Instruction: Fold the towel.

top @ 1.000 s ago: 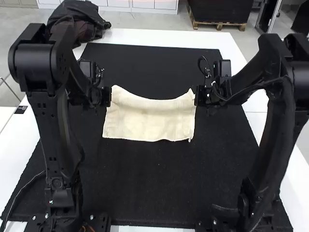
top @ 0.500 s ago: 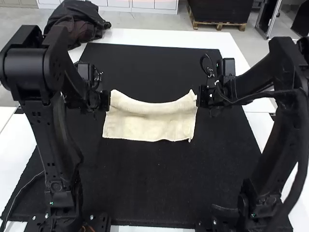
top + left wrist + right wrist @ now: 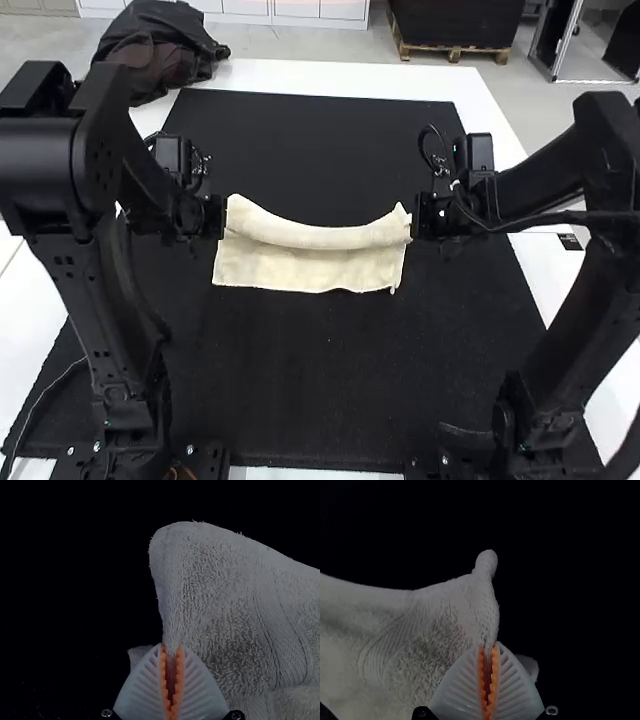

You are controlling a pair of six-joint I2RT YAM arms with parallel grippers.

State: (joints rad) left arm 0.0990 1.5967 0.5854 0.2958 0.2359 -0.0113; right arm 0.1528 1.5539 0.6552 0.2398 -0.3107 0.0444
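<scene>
While the left pincer (image 3: 171,649) and right pincer (image 3: 489,646) pinch its ends, the towel (image 3: 308,266) sits mid-frame.
If one side pulls harder, an end could slip, making the fold crooked.

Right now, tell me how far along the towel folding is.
Gripping looks done: left end effector and right end effector are closed on opposite sides of the towel. In hand: its far part, sagging between them; the near part lies on the black mat. To do, apparently: laying the far part over and releasing.
</scene>
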